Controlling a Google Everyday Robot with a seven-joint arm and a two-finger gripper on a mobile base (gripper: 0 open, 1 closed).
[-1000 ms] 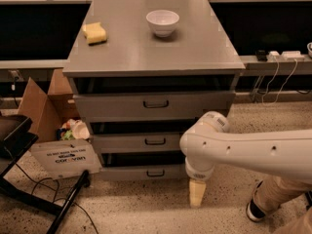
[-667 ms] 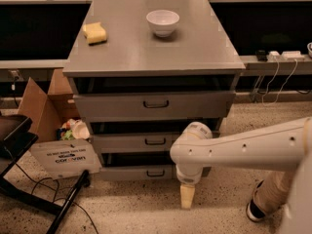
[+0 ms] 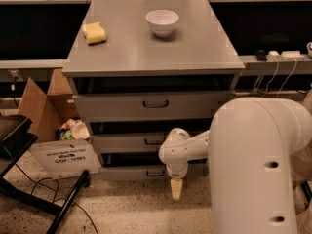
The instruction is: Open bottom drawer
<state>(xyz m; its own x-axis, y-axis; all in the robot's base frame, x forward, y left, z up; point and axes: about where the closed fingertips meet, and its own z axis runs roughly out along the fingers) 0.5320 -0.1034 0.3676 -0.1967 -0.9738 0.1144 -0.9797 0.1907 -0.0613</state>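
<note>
The bottom drawer [image 3: 124, 172] is the lowest of three grey drawers in the cabinet, just above the floor. Its small dark loop handle [image 3: 155, 172] is just left of my gripper. A dark gap shows above its front panel. My gripper [image 3: 176, 189] hangs pointing down at the floor, just right of and slightly below the handle, in front of the drawer's panel. It holds nothing that I can see. My white arm fills the lower right of the camera view and hides the cabinet's right lower corner.
The middle drawer [image 3: 122, 143] and the top drawer [image 3: 117, 106] sit above. A white bowl [image 3: 162, 22] and a yellow sponge [image 3: 94, 33] lie on the cabinet top [image 3: 146, 52]. A cardboard box [image 3: 44, 111] with rubbish stands at the left, and a black frame [image 3: 29, 199] with cables lies on the floor.
My arm has swung left and closer to the cabinet. The gripper has moved from farther right in front of the drawers to just beside the bottom drawer's handle.
</note>
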